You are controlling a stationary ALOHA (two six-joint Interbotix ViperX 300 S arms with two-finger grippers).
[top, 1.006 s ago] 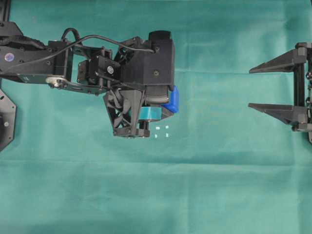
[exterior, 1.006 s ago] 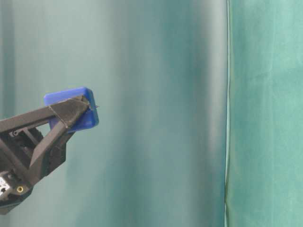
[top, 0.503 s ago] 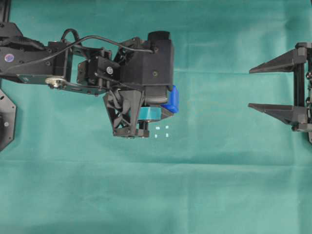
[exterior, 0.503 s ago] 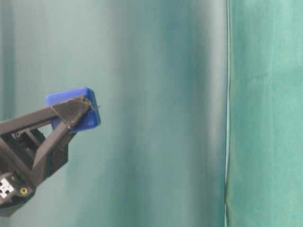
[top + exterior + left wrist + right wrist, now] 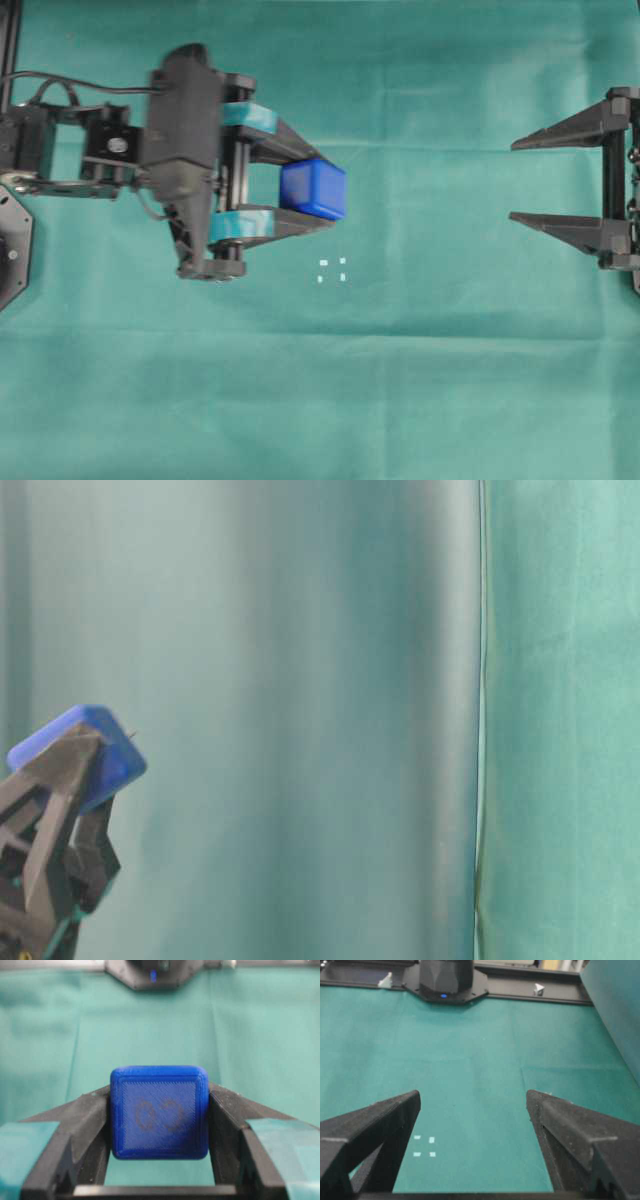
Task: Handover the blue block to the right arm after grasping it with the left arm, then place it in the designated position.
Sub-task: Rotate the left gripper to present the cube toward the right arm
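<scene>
The blue block (image 5: 313,188) is a small bright blue cube with a faint darker mark on one face (image 5: 159,1112). My left gripper (image 5: 322,186), with teal-taped fingers, is shut on the block and holds it above the cloth, pointing right. The block also shows in the table-level view (image 5: 95,748), raised at the far left. My right gripper (image 5: 512,181), with plain black fingers, is open and empty at the right edge, far from the block. The designated position (image 5: 332,270), small white marks forming a square, lies just below and right of the block; it also shows in the right wrist view (image 5: 424,1146).
Green cloth (image 5: 420,380) covers the table. A black arm base (image 5: 446,980) stands at the far edge in the right wrist view. A green curtain (image 5: 560,720) hangs on the right in the table-level view.
My left gripper has drawn back to the left and rotated its wrist, so both teal fingers now lie flat with the block between them. The right gripper has not moved.
</scene>
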